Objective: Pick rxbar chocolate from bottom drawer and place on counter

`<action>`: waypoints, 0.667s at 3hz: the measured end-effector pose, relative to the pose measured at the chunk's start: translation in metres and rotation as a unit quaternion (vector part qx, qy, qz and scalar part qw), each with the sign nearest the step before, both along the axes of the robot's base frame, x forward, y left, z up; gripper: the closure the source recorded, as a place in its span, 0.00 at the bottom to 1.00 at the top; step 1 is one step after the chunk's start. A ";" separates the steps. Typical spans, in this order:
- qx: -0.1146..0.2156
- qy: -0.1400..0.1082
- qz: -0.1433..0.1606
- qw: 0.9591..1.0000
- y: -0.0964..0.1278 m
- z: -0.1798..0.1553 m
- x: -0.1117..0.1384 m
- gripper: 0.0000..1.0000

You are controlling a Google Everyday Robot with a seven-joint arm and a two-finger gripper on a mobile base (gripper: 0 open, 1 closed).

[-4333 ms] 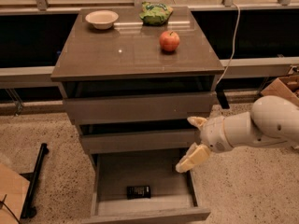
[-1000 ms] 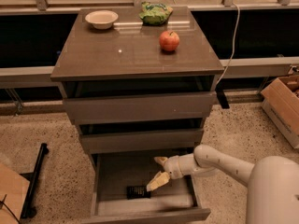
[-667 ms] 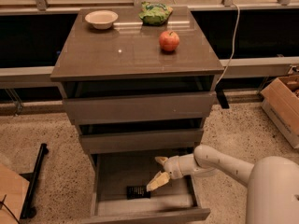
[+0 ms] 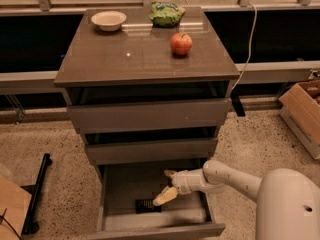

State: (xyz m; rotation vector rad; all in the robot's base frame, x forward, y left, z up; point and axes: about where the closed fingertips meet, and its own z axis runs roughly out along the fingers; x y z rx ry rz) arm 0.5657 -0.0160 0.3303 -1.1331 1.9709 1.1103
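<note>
A: What's on the counter [image 4: 125,59]?
B: Three things, upper frame: one bowl [image 4: 108,20], one green bag [image 4: 167,14], one apple [image 4: 181,43].
A: And the gripper [image 4: 167,185]?
B: Low centre, inside the bottom drawer [image 4: 155,230], the lowest of three. Its jaws are spread wide and hold nothing. One rxbar chocolate [image 4: 148,205] lies on the drawer floor, just below-left of it.

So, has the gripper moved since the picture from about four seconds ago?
Yes. The gripper went down and left: it was above the right edge of the bottom drawer, and is now inside it, just over the rxbar chocolate.
</note>
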 end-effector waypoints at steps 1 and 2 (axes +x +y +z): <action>0.004 0.002 0.003 1.000 0.014 -0.043 0.008 0.00; 0.012 0.035 -0.007 0.999 0.023 -0.086 0.017 0.00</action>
